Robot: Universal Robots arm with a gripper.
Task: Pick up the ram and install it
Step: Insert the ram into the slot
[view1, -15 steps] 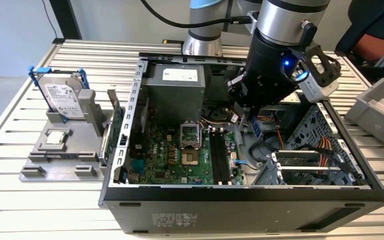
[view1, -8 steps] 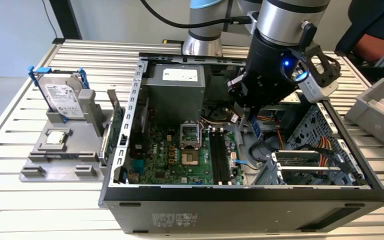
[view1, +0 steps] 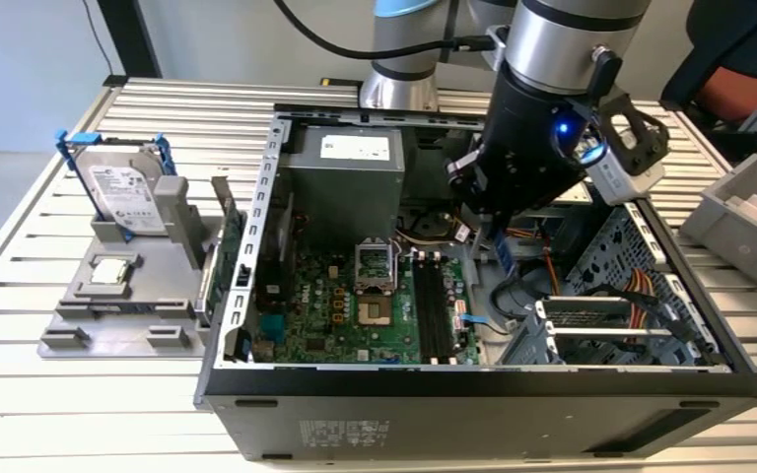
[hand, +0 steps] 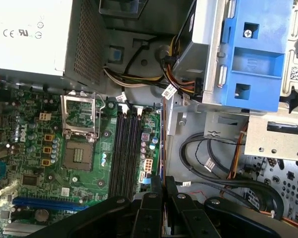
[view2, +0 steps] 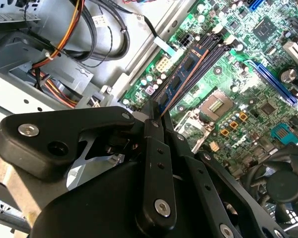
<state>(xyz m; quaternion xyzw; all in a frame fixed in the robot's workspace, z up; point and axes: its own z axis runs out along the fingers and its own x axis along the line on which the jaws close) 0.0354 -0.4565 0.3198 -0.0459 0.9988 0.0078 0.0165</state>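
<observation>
Two fingers (view2: 154, 130) of my gripper (view2: 158, 115) are pressed close together, pinching the ram (view2: 181, 82) by its top edge; in the second wrist view the stick runs edge-on away from the fingertips, a thin dark board with small chips and a coppery edge. In the exterior view my gripper (view1: 495, 229) hangs inside the open computer case (view1: 484, 394), holding the ram (view1: 505, 254) on edge above the motherboard (view1: 339, 315), just beside the black memory slots (view1: 434, 310) toward the exterior view's right, and not yet seated in any of them. In the first wrist view the slots (hand: 126, 148) lie empty next to the processor socket (hand: 79, 116).

I judge the ram light and stiff but fragile: thin board, exposed chips, contacts along the lower edge. Holding it by the bare top edge, near the middle, seems best, with moderate squeeze since the faces look smooth.

On a grey stand outside the case, a hard drive (view1: 129, 192) stands apart.
</observation>
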